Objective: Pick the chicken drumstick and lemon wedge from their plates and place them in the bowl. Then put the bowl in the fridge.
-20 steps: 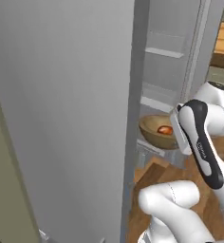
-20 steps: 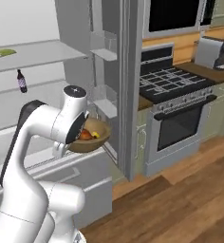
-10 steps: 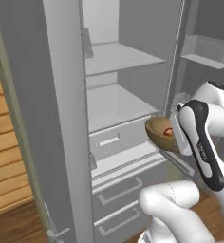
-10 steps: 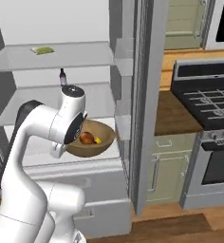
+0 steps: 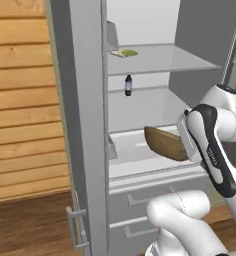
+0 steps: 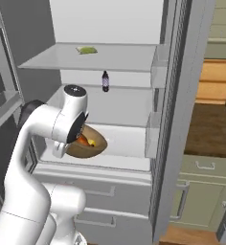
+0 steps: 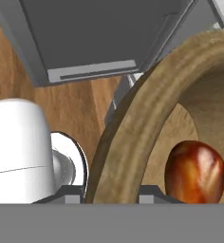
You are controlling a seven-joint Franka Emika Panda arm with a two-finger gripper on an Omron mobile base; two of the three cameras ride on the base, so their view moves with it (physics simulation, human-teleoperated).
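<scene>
My gripper is shut on the thick rim of the wooden bowl, one fingertip inside and one outside. The bowl hangs slightly tilted at the front of the open fridge's lower shelf, level with my hand. Inside the bowl lie the reddish-brown chicken drumstick and the small yellow lemon wedge. The drumstick fills the right of the hand view. The fridge stands open, white inside. The plates are out of view.
A small dark bottle stands at the back of the middle shelf, and a flat green item lies on the upper shelf. Drawers sit below the bowl. The grey fridge door is left, a wooden wall beyond.
The whole picture has shifted as the base moved, so the fridge interior now faces me squarely. The bowl stays in my grip, now at the lower shelf's front.
</scene>
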